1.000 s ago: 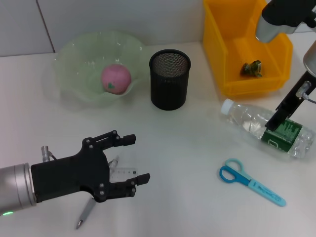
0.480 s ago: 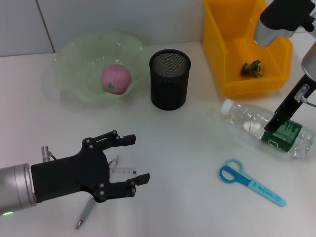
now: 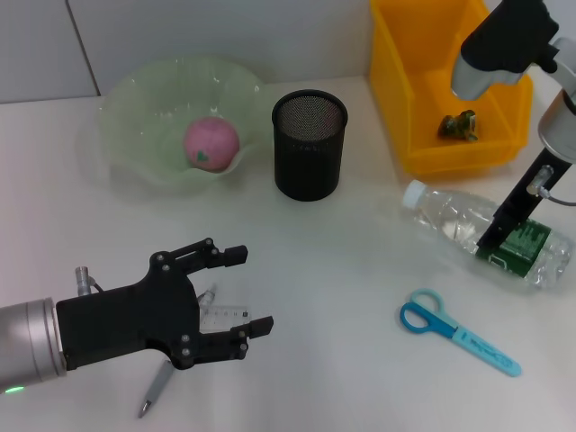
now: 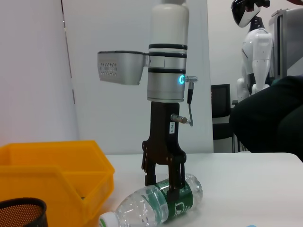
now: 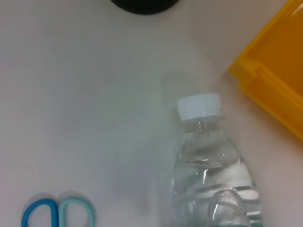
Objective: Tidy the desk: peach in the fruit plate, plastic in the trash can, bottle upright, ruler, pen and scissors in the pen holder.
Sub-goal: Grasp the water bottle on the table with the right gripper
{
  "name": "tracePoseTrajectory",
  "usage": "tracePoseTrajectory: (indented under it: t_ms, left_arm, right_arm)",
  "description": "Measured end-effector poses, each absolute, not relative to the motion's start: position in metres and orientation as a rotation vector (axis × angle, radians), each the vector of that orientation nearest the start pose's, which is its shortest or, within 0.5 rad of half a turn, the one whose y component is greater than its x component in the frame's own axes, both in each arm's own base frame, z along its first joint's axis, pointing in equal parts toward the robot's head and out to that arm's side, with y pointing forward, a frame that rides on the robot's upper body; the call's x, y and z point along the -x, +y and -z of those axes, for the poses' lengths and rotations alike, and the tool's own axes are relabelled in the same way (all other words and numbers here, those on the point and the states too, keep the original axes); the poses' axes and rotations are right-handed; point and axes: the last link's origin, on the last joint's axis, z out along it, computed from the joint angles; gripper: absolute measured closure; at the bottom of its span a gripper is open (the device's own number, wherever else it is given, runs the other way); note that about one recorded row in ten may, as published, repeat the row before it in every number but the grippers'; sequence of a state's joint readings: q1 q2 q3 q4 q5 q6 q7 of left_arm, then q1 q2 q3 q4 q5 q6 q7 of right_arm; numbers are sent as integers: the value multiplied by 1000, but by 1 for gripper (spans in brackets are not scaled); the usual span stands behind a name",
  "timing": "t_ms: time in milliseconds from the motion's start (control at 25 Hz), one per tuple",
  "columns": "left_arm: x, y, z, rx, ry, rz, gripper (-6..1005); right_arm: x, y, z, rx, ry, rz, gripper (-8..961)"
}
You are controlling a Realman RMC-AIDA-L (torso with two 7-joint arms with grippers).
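From the head camera I saw the right gripper (image 3: 493, 236) down on the water bottle (image 3: 486, 232), which lay on its side near the right edge of the desk (image 3: 342, 270), white cap toward the pen holder (image 3: 309, 144). The jaws straddled the bottle at its green label. The left gripper (image 3: 241, 292) hung low near the front-left corner, fingers spread and holding nothing, over a clear ruler (image 3: 223, 314) and a grey pen (image 3: 156, 390). The peach (image 3: 211, 142) sat in the green fruit plate (image 3: 135, 108) toward the back left. The black mesh pen holder stood upright just right of the plate. The yellow bin (image 3: 432, 81) stood at the back right with a crumpled scrap of plastic (image 3: 457, 125) inside. Blue scissors (image 3: 454, 330) lay flat in front of the bottle, apart from it.

In the left wrist view I had the right gripper (image 4: 164, 182) side-on: it came straight down, one finger on each side of the bottle (image 4: 156, 201), open around its labelled middle. The bottle lay on the desk beside the yellow bin (image 4: 52, 175).

The right wrist view showed the bottle's cap (image 5: 200, 105) and clear shoulder, a corner of the bin (image 5: 272, 71) and the scissor handles (image 5: 59, 215).
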State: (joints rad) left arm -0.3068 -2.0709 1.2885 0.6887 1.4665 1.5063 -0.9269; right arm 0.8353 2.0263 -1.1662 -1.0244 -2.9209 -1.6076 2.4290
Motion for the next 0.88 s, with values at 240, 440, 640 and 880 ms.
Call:
tracePoseTrajectory:
  t_ms: [240, 440, 640, 880]
  left_arm:
    - [248, 273, 42, 2772, -53, 858, 173]
    - [248, 273, 42, 2773, -50, 859, 173]
    - [247, 274, 42, 2774, -49, 860, 173]
    - [247, 274, 42, 2774, -47, 860, 174]
  right_arm:
    - [-219, 397, -37, 2422, 937, 878, 141]
    - [-225, 396, -34, 2413, 955, 899, 142]
    - [-228, 397, -33, 2409, 957, 896, 142]
    - [-231, 396, -30, 2406, 964, 893, 143]
